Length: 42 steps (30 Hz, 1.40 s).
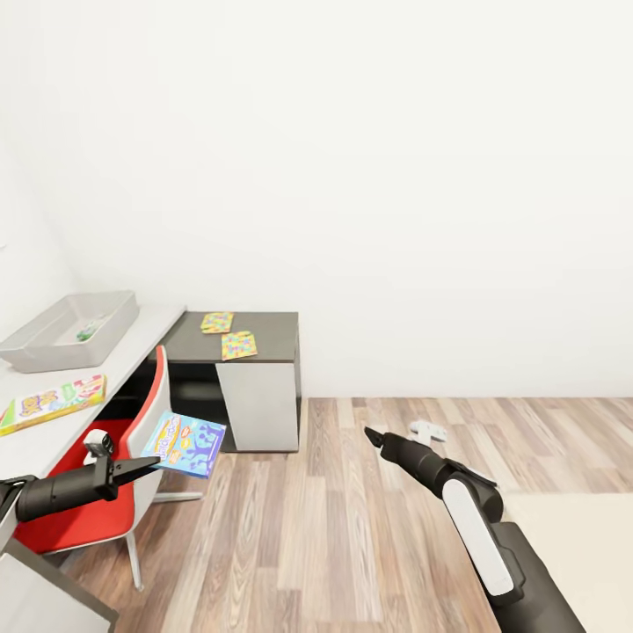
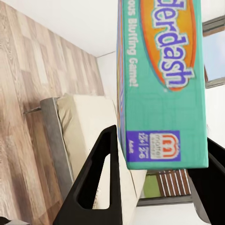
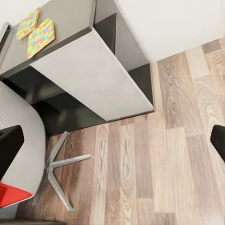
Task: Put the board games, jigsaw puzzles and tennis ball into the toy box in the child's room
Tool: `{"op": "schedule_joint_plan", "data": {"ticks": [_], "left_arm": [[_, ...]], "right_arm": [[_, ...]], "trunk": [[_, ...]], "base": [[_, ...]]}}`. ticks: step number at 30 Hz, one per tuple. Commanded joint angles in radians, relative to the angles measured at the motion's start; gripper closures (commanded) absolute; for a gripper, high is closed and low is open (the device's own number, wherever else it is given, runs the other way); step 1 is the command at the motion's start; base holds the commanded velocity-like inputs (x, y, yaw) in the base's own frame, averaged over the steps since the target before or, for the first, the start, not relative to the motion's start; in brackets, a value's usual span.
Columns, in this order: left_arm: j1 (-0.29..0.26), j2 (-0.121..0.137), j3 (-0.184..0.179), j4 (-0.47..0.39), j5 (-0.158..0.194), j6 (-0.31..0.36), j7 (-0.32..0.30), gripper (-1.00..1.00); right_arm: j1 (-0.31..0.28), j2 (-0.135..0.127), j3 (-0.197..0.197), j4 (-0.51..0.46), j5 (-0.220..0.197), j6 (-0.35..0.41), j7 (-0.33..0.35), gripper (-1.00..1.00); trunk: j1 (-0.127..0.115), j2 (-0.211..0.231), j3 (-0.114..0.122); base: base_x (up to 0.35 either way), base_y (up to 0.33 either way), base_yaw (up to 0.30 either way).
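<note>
My left gripper (image 1: pixel 145 464) is shut on the edge of a blue cartoon-printed board game (image 1: pixel 185 444), held in the air beside the chair. In the left wrist view the box (image 2: pixel 161 84) shows teal, clamped between the black fingers (image 2: pixel 93 183). The grey toy box (image 1: pixel 70 330) stands at the far end of the pale table (image 1: pixel 132 352), with a small green thing (image 1: pixel 88 331) inside. A Skip-Bo board game (image 1: pixel 53 403) lies on the table. Two jigsaw puzzles (image 1: pixel 217 322) (image 1: pixel 238 345) lie on the dark wing (image 3: pixel 70 18). My right gripper (image 1: pixel 374 435) hangs open and empty over the floor.
A red-and-white swivel chair (image 1: pixel 105 475) stands between me and the table, its metal base (image 3: pixel 61 164) on the wood floor (image 1: pixel 352 527). The cream bed (image 1: pixel 571 536) lies at the right. A small white part of my right wrist shows against the floor near the wall.
</note>
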Motion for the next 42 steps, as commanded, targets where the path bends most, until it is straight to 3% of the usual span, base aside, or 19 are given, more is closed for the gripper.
{"op": "schedule_joint_plan", "data": {"ticks": [1,17,27,31,34,36,38,42], "left_arm": [[-0.001,0.000,0.000,0.000,0.001,0.004,-0.004,1.00],[-0.001,0.001,0.002,-0.001,0.002,-0.011,-0.004,1.00],[-0.001,0.016,0.032,0.000,0.004,-0.011,-0.004,1.00],[-0.001,0.016,0.035,-0.001,0.004,-0.011,-0.004,1.00],[-0.001,0.016,0.035,0.000,0.004,-0.011,-0.004,1.00],[-0.001,0.016,0.035,0.000,0.004,-0.011,-0.004,1.00],[-0.001,0.016,0.036,0.000,0.004,-0.012,-0.004,1.00],[-0.001,0.016,0.036,-0.001,0.004,-0.012,-0.004,1.00]], "right_arm": [[-0.001,0.000,0.002,-0.002,-0.011,0.002,-0.010,-1.00],[-0.001,0.000,0.003,-0.002,-0.011,0.002,-0.010,-1.00],[-0.001,-0.005,0.011,-0.024,-0.011,0.010,-0.006,-1.00],[-0.001,-0.015,0.056,-0.105,-0.021,0.042,0.087,-1.00],[-0.001,-0.017,0.056,-0.125,-0.023,0.079,0.238,-1.00],[-0.001,-0.019,0.023,-0.131,-0.024,0.095,0.382,-1.00],[-0.001,-0.021,-0.011,-0.133,-0.023,0.101,0.473,-1.00],[0.017,-0.021,-0.059,-0.131,-0.023,0.103,0.581,-1.00]], "trunk": [[0.001,-0.001,-0.002],[0.001,-0.001,-0.002],[0.001,-0.001,-0.002],[0.001,-0.001,-0.003],[0.001,-0.001,-0.004],[0.001,-0.001,-0.004],[0.001,-0.001,-0.004],[0.001,-0.001,-0.004]], "base": [[0.307,0.000,0.101],[0.280,0.000,0.266],[0.268,0.085,0.291],[0.240,0.039,0.257],[0.199,0.011,0.123],[0.183,0.004,0.046],[0.178,0.002,0.024],[0.172,0.001,0.009]]}}
